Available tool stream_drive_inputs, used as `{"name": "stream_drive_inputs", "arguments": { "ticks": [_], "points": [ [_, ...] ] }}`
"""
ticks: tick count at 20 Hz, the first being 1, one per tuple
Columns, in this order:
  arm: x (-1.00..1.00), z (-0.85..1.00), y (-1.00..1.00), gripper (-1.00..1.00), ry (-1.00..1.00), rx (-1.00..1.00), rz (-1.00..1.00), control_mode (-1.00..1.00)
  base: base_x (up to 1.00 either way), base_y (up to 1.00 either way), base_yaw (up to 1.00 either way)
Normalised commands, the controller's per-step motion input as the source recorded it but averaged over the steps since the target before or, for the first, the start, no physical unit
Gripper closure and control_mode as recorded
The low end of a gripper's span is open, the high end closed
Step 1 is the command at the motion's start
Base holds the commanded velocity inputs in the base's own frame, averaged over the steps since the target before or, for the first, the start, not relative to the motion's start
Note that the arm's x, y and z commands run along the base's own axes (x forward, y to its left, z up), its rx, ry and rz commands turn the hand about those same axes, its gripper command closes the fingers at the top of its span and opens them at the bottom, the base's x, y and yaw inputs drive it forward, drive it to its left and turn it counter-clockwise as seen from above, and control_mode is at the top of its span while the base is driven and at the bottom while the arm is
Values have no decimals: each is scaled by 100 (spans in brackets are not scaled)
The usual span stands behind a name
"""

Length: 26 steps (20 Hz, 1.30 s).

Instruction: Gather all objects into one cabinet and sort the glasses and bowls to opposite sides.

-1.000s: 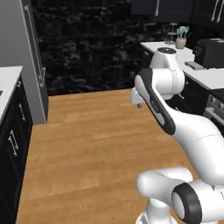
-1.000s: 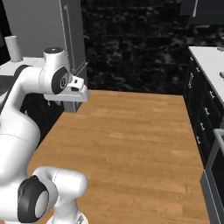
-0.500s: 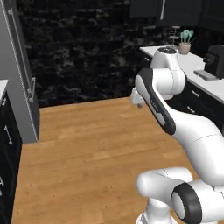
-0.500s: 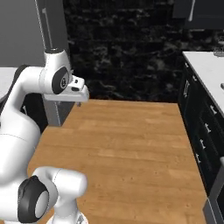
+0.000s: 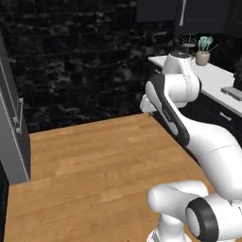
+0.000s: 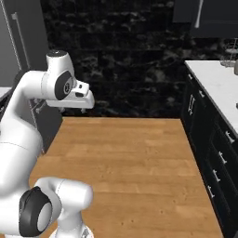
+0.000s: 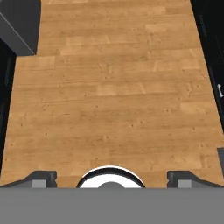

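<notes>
My gripper (image 7: 112,176) is open and holds nothing; its two dark fingertips (image 7: 41,177) stand wide apart over bare wooden floor (image 7: 113,87). The hand (image 6: 82,100) hangs at chest height in front of the arm and faces down. A black wall cabinet (image 6: 211,18) with a silver vertical bar handle hangs at the upper right, above the counter. From the left base view that cabinet (image 5: 198,12) sits along the top edge. The glasses and bowls are out of view.
A white counter (image 6: 216,86) on black drawer fronts runs along the right. A pot of utensils stands on that counter (image 5: 212,78). A tall grey panel (image 5: 12,137) stands at the left. Black marble wall (image 5: 85,61) closes the far end of the floor.
The whole picture has shifted, so the base has moved: the grey panel slid left and the left counter dropped out of view. The arm keeps its pose and the gripper stays open.
</notes>
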Motion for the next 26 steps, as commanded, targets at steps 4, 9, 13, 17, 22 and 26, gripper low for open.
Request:
{"name": "stream_drive_inputs", "arguments": {
  "ticks": [4,9,13,17,22,26],
  "points": [
    [0,0,0,-100,0,0,0,100,100,0,-22],
    [0,0,0,-100,0,0,0,100,100,3,-22],
    [0,0,0,-100,0,0,0,100,100,15,-21],
    [0,0,0,-100,0,0,0,100,100,22,-21],
    [0,0,0,-100,0,0,0,100,100,13,-17],
    [0,0,0,-100,0,0,0,100,100,0,-13]
  ]
}}
